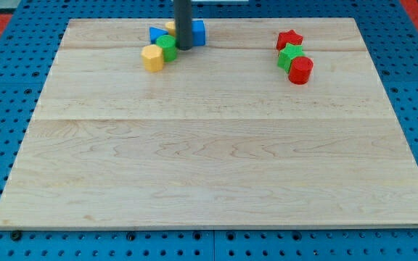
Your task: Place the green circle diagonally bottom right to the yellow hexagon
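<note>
Tip (183, 48) touches green circle (167, 47) beside yellow hexagon (152, 57).

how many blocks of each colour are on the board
yellow: 2 (hexagon, a piece partly hidden behind the rod)
green: 2 (circle, block)
blue: 2 (block, block)
red: 2 (star, block)
total: 8

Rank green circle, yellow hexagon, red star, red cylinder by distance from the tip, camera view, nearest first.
Measured from my tip:
1. green circle, touching or nearly so, on the tip's left.
2. yellow hexagon, lower left, against the green circle.
3. red star, far off toward the view's right.
4. red cylinder, farthest, lower right of the star.
</note>
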Robot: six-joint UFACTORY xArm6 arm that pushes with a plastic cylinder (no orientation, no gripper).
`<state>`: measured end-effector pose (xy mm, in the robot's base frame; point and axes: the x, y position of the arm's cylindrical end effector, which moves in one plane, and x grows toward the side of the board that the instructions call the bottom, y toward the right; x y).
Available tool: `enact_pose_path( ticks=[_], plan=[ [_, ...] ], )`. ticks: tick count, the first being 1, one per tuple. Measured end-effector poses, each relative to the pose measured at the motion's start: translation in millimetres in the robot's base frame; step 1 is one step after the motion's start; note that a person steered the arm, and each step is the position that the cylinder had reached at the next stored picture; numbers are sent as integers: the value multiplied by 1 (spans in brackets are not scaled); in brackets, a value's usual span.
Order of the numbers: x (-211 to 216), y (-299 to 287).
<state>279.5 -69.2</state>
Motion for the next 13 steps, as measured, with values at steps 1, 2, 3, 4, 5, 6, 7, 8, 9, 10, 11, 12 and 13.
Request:
enact_pose_path(
  ticks=[1,2,3,4,5,6,7,8,9,10,11,12,13],
  plan=[
    [60,-35],
    [92,-47],
    [60,7],
    [21,-3],
    [-4,-37],
    [-23,-77],
    [-15,-117],
    [56,-124],
    [135,-101],
    [139,-97],
    [123,-110],
    [117,-43],
    [119,6]
  ],
)
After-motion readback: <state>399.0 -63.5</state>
